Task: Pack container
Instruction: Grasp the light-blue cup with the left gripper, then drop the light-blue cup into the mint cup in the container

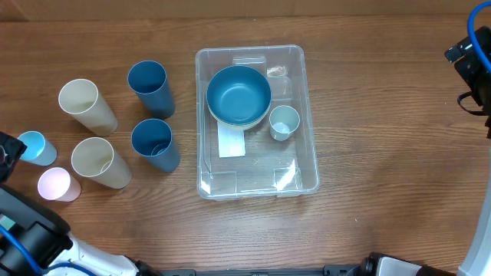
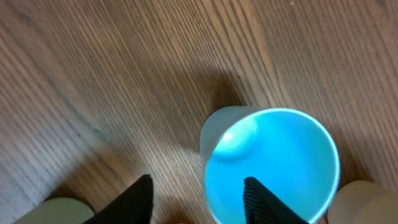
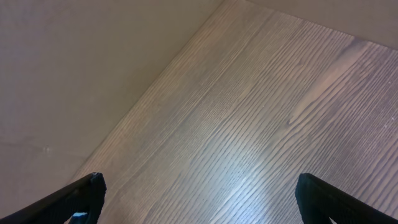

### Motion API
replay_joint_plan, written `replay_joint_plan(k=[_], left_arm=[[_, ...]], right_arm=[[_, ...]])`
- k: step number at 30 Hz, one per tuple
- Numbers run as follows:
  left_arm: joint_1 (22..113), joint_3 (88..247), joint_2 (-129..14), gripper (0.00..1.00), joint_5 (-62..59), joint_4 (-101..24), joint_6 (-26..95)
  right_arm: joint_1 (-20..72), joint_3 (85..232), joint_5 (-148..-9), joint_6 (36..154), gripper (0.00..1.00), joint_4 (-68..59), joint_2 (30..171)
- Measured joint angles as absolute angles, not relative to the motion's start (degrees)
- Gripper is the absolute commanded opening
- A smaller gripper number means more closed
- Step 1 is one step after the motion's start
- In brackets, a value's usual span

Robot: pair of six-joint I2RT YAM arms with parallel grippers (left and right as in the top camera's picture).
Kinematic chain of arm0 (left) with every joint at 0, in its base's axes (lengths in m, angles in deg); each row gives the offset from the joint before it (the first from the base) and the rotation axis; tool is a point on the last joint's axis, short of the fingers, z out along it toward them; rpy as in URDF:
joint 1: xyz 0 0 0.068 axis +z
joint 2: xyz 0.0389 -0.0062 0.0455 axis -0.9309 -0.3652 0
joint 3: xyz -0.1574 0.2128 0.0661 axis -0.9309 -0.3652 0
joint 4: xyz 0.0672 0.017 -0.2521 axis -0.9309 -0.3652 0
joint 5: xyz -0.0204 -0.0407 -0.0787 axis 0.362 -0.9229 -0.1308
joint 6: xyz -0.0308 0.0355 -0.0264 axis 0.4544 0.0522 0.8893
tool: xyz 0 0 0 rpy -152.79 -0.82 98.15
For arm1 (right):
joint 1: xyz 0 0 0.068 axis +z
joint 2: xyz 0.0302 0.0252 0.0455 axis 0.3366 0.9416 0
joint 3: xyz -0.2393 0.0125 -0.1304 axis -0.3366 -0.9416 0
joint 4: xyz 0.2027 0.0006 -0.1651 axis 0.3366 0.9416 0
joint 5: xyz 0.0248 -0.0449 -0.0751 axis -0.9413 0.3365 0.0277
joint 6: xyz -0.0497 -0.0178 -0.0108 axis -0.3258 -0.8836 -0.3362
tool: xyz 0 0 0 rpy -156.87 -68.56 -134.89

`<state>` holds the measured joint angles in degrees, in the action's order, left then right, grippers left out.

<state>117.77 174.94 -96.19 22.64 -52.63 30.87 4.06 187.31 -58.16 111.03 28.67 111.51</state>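
The clear container point(image 1: 307, 115) sits at the table's middle with a white label on its base. It holds a blue bowl point(image 1: 238, 94) stacked in a cream bowl, and a small pale blue cup point(image 1: 283, 122). My left gripper point(image 2: 198, 194) is open above a light blue cup point(image 2: 273, 168), one finger over its mouth and the other outside its rim. That cup also shows in the overhead view point(image 1: 34, 147) at the far left. My right gripper point(image 3: 199, 190) is open and empty over bare wood near the table's far right edge.
Left of the container stand two dark blue cups point(image 1: 149, 86) point(image 1: 154, 143), two cream cups point(image 1: 86, 105) point(image 1: 100, 162) and a pink cup point(image 1: 57, 185). The right arm point(image 1: 476, 65) is at the right edge.
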Motion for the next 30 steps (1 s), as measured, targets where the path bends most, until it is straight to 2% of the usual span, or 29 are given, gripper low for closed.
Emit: replay_joint_plan(k=[3, 5, 9, 13, 18, 20, 23, 24, 25, 27, 30], left_arm=[[117.8, 174.9, -101.1, 0.25, 21.4, -52.2, 30.8], [117.8, 174.8, -102.5, 0.04, 20.5, -52.2, 30.8], [117.8, 176.4, -102.5, 0.04, 18.3, -57.1, 30.9], [117.8, 190.5, -101.0, 0.04, 16.4, -68.5, 31.1], [114.6, 207.6, -85.5, 0.04, 10.2, -76.0, 31.3], [107.3, 210.1, -77.7, 0.04, 7.5, -77.6, 30.6], [88.9, 211.1, -70.7, 0.04, 6.4, -80.0, 27.9], [79.4, 211.1, -70.7, 0.04, 7.6, -80.1, 26.8], [70.4, 210.8, -71.9, 0.04, 9.1, -80.0, 26.0], [58.2, 209.8, -75.5, 0.04, 14.4, -78.3, 24.8], [44.1, 209.1, -85.3, 0.04, 18.9, -74.4, 22.2]], right_arm=[[4.1, 187.3, -58.1, 111.1, 1.00, 28.6, 111.5], [4.1, 187.3, -58.2, 111.1, 1.00, 28.7, 111.5], [4.1, 187.3, -58.2, 111.0, 1.00, 28.6, 111.5], [4.1, 187.3, -58.2, 111.1, 1.00, 28.7, 111.5], [4.1, 187.3, -58.1, 111.0, 1.00, 28.7, 111.5], [4.1, 187.3, -58.1, 111.0, 1.00, 28.7, 111.5], [4.1, 187.3, -58.2, 111.0, 1.00, 28.7, 111.5], [4.1, 187.3, -58.2, 111.0, 1.00, 28.7, 111.5], [4.1, 187.3, -58.1, 111.0, 1.00, 28.6, 111.5], [4.1, 187.3, -58.2, 111.1, 1.00, 28.7, 111.5], [4.1, 187.3, -58.2, 111.1, 1.00, 28.7, 111.5]])
